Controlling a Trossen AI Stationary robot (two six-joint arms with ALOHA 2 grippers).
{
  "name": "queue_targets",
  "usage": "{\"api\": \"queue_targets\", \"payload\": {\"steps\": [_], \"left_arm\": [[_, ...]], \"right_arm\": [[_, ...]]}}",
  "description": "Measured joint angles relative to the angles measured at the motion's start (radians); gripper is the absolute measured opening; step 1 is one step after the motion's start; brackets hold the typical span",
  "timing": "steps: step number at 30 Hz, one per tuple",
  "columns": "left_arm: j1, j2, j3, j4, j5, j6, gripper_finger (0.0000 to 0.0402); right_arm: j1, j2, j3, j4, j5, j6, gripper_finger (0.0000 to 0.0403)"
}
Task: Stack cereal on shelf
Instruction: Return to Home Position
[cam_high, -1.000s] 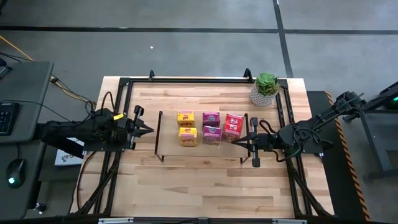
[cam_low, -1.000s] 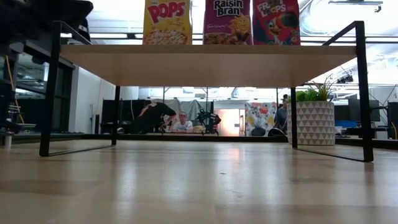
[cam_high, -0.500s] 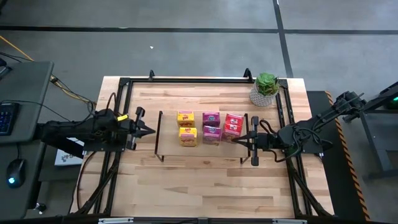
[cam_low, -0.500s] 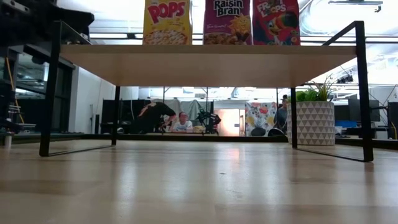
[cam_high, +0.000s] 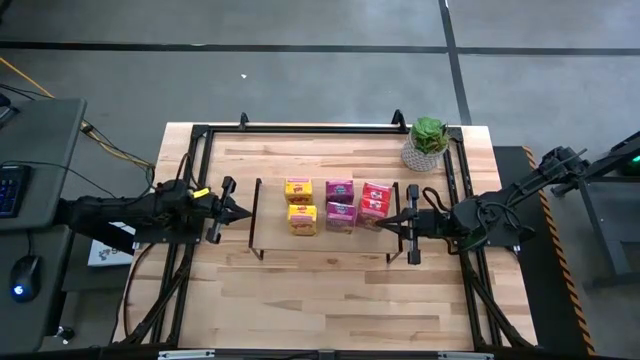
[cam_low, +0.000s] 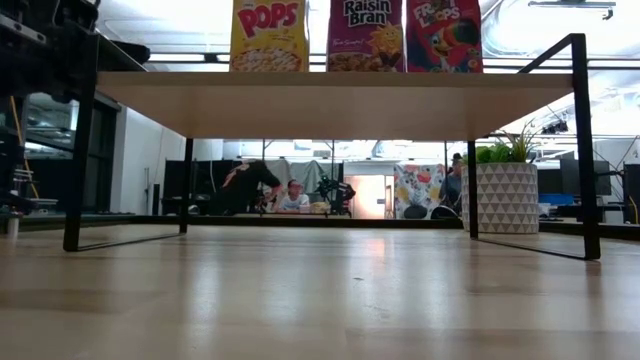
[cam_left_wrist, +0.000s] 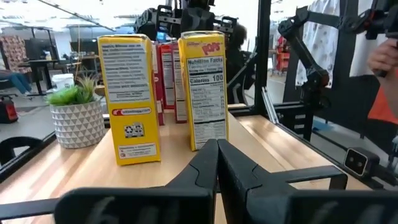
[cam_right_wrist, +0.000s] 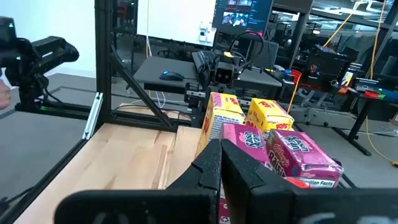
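Six small cereal boxes stand upright on the light-wood shelf (cam_high: 322, 246): two yellow (cam_high: 300, 205), two magenta (cam_high: 340, 204) and two red (cam_high: 374, 202). In the low view the front three, yellow (cam_low: 268, 35), magenta (cam_low: 365, 35) and red (cam_low: 443, 35), stand on the shelf board (cam_low: 330, 102). My left gripper (cam_high: 247, 211) is shut and empty, level, just off the shelf's left end, facing the yellow boxes (cam_left_wrist: 130, 99). My right gripper (cam_high: 386, 223) is shut and empty at the shelf's right end, close beside the red boxes. Its wrist view shows the magenta boxes (cam_right_wrist: 292, 155) ahead.
A potted green plant (cam_high: 427, 143) stands at the table's far right corner, behind the right arm. A black frame (cam_high: 300, 129) runs around the tabletop. Bare wood (cam_high: 320, 300) lies between the shelf and the near edge. A keyboard and a mouse (cam_high: 24, 270) lie on a side desk at the left.
My left gripper has gone down a little, staying shut. My right gripper has barely moved, still close beside the red boxes. The boxes have not moved.
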Motion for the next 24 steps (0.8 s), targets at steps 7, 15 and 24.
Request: {"api": "queue_targets", "payload": {"steps": [7,15,24], "left_arm": [[0.000,-0.004,0.001,-0.009,0.008,-0.042,0.0000],[0.000,-0.004,0.001,-0.011,0.003,-0.062,0.0000],[0.000,-0.004,0.001,-0.013,-0.002,-0.061,0.0000]], "right_arm": [[0.000,0.000,0.000,-0.009,-0.013,0.000,0.0000],[0.000,-0.032,0.000,-0.025,0.010,0.075,0.0000],[0.000,-0.296,0.004,-0.285,-0.001,0.182,0.0000]]}}
